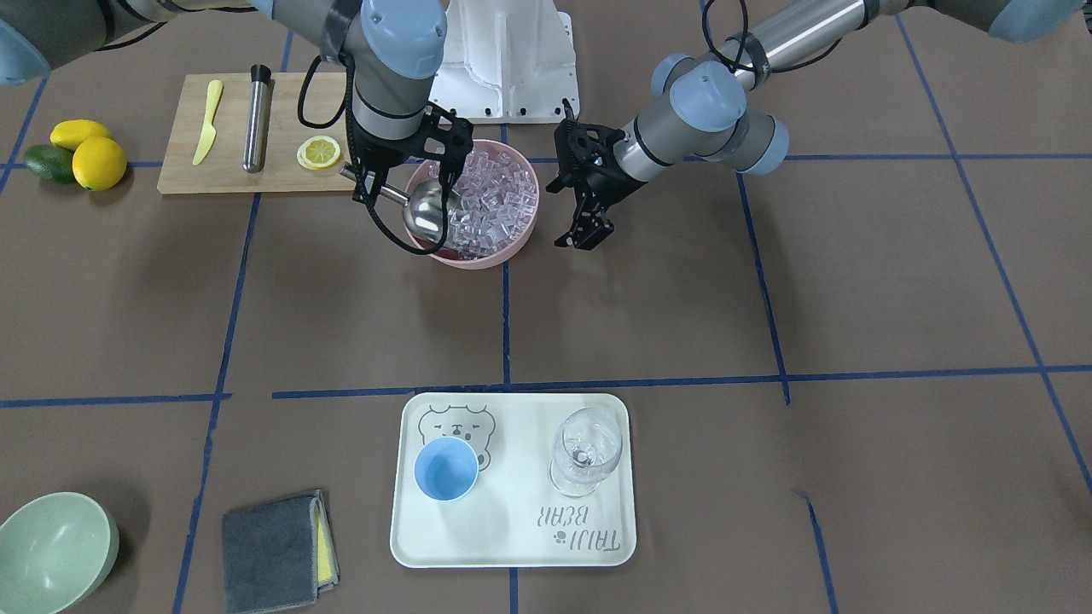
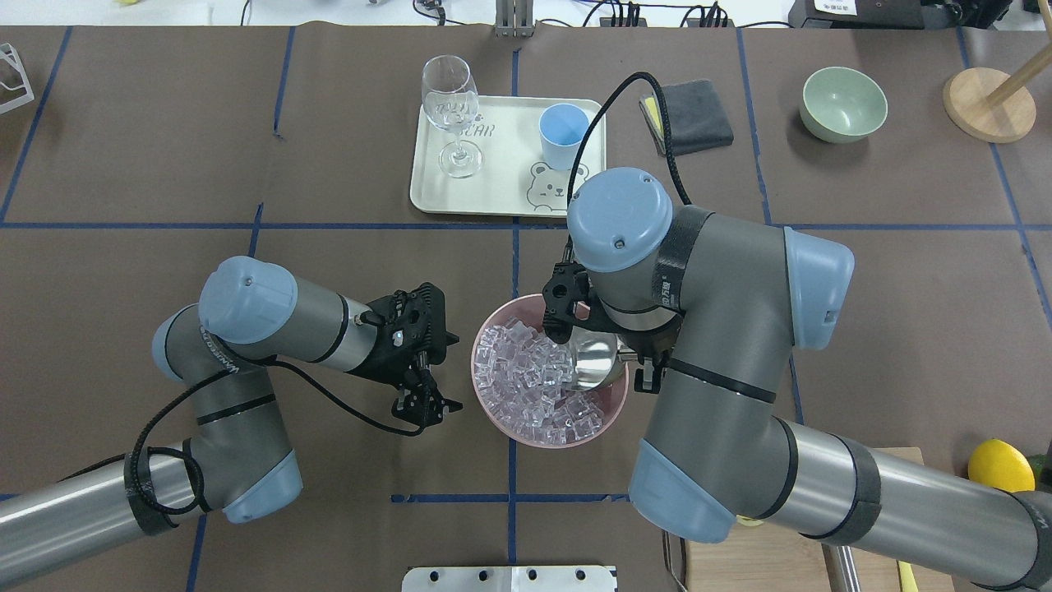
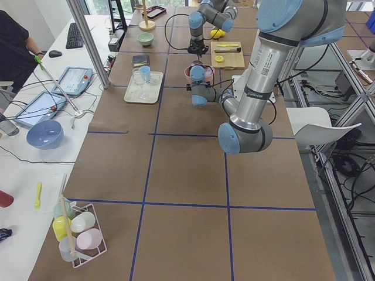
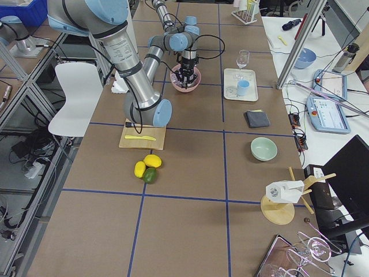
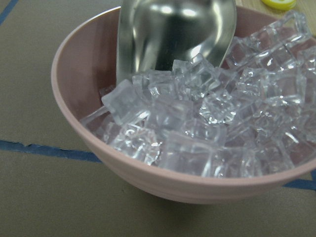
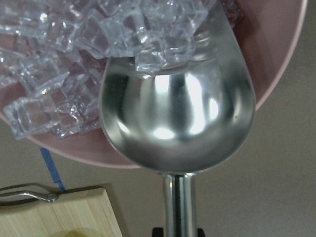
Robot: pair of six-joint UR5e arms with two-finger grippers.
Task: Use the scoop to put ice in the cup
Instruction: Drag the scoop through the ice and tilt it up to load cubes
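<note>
The steel scoop (image 1: 426, 213) lies with its trough dug into the ice (image 1: 495, 196) in the pink bowl (image 1: 512, 247). My right gripper (image 1: 374, 181) is shut on the scoop's rod handle at the bowl's edge. The right wrist view shows the scoop's trough (image 6: 177, 123) from behind with cubes (image 6: 74, 49) at its mouth. My left gripper (image 1: 584, 234) is open and empty just beside the bowl, and its wrist view shows the ice (image 5: 197, 123) and the scoop (image 5: 173, 34). The light-blue cup (image 1: 446, 468) stands empty on the white tray (image 1: 512, 546).
A clear stemmed glass (image 1: 584, 452) stands on the tray beside the cup. A wooden board (image 1: 281, 175) behind the bowl holds a steel cylinder (image 1: 254, 119), a yellow knife (image 1: 207, 119) and a lemon slice (image 1: 318, 153). A green bowl (image 1: 51, 554) and a grey cloth (image 1: 273, 550) lie nearby.
</note>
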